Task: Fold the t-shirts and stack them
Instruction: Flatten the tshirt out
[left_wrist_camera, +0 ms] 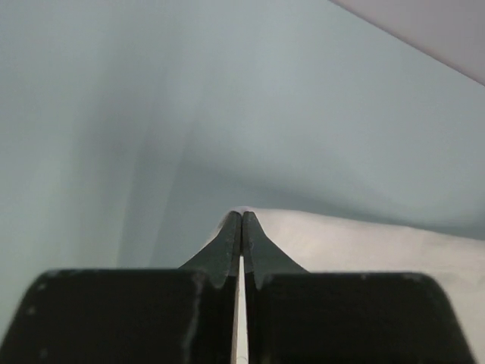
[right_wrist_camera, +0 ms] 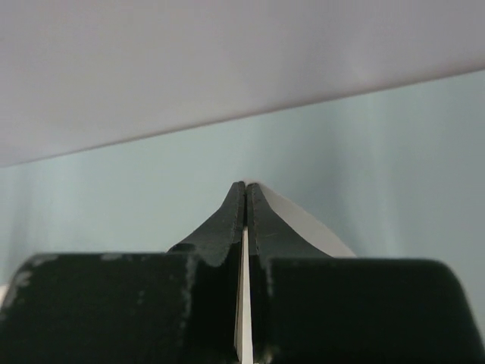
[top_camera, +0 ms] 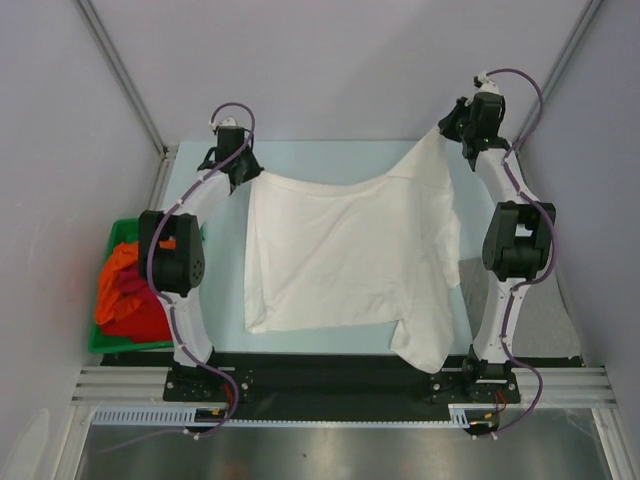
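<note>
Shirt position: you have the white t-shirt [top_camera: 350, 255] stretched between both arms over the pale blue table [top_camera: 330, 160], far edge lifted, the rest lying on the surface.

Left gripper [top_camera: 243, 172]: it sits at the far left corner of the cloth. In the left wrist view the left gripper [left_wrist_camera: 241, 220] is closed, black fingers [left_wrist_camera: 223, 250] pressed together with a thin white line of fabric pinched between them. The white t-shirt [left_wrist_camera: 364, 243] spreads away to the right of the tips, and the table [left_wrist_camera: 151, 114] lies beyond.

Right gripper [top_camera: 455, 135]: it is at the far right corner, farther from you than the left one, so the held edge sags in a shallow curve between the two. In the right wrist view the right gripper [right_wrist_camera: 246, 188] is likewise clamped on cloth, with a white strip in the seam between the fingers [right_wrist_camera: 220, 227] and a fold of the white t-shirt [right_wrist_camera: 303, 220] showing just right of the tips. Behind are the table [right_wrist_camera: 379, 136] and a plain wall [right_wrist_camera: 227, 61].

Cloth state: wrinkled, with diagonal creases across the middle. The near left corner lies flat on the table. The near right part bunches and reaches the dark strip [top_camera: 300, 362] at the near edge.

Other shirts: an orange t-shirt [top_camera: 115, 275] and a dark red t-shirt [top_camera: 145, 315] lie crumpled together in the green bin [top_camera: 110, 345] at the left, beside the left arm and well apart from the white one. You cannot tell from here whether more lies beneath them.
</note>
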You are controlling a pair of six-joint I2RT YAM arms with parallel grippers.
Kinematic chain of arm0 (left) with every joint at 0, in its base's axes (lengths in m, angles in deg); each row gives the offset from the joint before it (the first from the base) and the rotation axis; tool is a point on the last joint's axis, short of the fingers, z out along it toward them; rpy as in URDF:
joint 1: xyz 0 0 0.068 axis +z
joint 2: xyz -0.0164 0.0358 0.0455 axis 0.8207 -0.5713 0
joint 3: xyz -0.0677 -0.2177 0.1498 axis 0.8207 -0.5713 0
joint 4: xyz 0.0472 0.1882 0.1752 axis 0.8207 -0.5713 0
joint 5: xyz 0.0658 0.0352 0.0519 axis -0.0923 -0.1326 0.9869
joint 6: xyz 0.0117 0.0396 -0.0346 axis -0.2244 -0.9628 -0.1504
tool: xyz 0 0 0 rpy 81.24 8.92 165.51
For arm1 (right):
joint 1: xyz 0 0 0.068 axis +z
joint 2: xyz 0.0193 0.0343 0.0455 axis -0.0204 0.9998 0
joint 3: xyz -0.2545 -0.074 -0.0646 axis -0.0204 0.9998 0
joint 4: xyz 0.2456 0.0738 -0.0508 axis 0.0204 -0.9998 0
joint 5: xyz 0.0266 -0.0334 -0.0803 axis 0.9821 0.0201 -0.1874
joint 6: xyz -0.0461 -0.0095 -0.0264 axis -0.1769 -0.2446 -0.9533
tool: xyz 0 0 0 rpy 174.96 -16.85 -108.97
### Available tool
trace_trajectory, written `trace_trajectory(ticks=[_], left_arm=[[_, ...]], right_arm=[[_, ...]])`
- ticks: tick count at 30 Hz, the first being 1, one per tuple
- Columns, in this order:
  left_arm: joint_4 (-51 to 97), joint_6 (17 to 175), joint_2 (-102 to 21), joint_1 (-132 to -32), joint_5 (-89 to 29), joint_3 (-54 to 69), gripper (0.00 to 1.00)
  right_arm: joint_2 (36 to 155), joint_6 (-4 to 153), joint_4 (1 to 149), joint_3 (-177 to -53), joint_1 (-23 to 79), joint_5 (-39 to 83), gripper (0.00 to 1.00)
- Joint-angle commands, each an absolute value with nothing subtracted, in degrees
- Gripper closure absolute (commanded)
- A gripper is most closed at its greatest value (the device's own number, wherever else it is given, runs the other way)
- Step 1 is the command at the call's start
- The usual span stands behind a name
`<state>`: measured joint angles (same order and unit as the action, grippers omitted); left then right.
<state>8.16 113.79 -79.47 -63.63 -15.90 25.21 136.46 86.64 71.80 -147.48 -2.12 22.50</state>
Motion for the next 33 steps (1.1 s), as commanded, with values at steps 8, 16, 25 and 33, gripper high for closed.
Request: trace_trajectory(ticks=[8, 16, 25, 33], left_arm=[[-12.3, 108.3, -82.4, -63.0, -16.1, 38.9, 0.15], [-15.0, 108.5, -62.0, -66.5, -20.5, 14.3, 0.31], [-15.4, 115.6, -43.4, -68.4, -35.8, -12.3, 0.22], [-15.8, 118.4, -42.4, -70.2, -38.3, -20.2, 0.46]], right_arm=[[149.9, 88.3, 48.9, -177.1, -3.7, 21.8, 0.42], [138.6, 94.8, 35.2, -165.2, -2.2, 24.0, 0.25], [112.0, 94.7, 38.0, -132.1, 9.7, 31.5, 0.24], [93.4, 94.6, 38.6, -113.2, 17.5, 33.3, 0.24]])
